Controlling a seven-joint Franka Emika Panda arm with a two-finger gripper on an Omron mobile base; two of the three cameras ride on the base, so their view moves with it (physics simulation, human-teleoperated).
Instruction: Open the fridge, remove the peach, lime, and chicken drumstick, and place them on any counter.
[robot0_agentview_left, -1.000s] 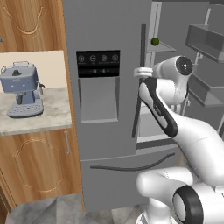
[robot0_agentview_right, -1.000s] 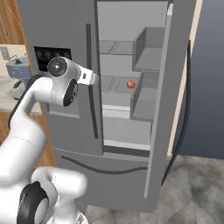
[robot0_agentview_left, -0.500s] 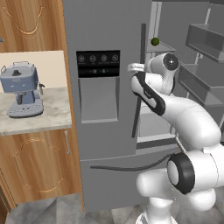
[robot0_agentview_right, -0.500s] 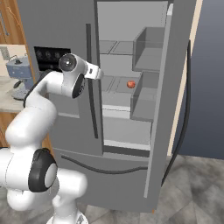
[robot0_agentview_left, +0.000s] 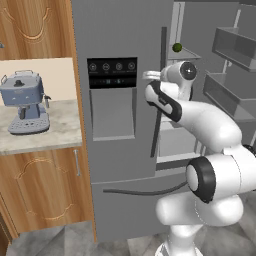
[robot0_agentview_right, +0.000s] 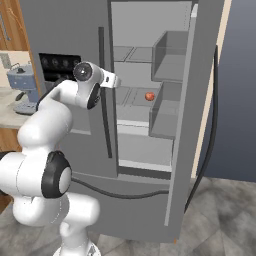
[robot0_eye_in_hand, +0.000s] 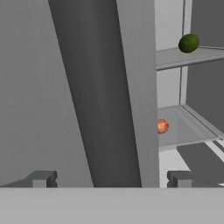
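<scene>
So the fridge (robot0_agentview_right: 150, 100) has its right door swung open, left one shut, next to a marbled worktop (robot0_agentview_left: 55, 127) carrying a blue coffee machine (robot0_agentview_left: 25, 102). Jaws (robot0_eye_in_hand: 111, 177) are spread wide, grasping nothing, facing the shut door's edge. Lime (robot0_eye_in_hand: 188, 43) sits on an upper shelf at 1 o'clock, peach (robot0_eye_in_hand: 162, 126) lower, around 2.

Glossy white rounded arm (robot0_agentview_left: 210, 125) — dark joint rings, perhaps a black strip

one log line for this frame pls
fridge: right door open | lime: upper shelf | peach: shelf below | gripper: jaws open, empty, at left door edge
</scene>
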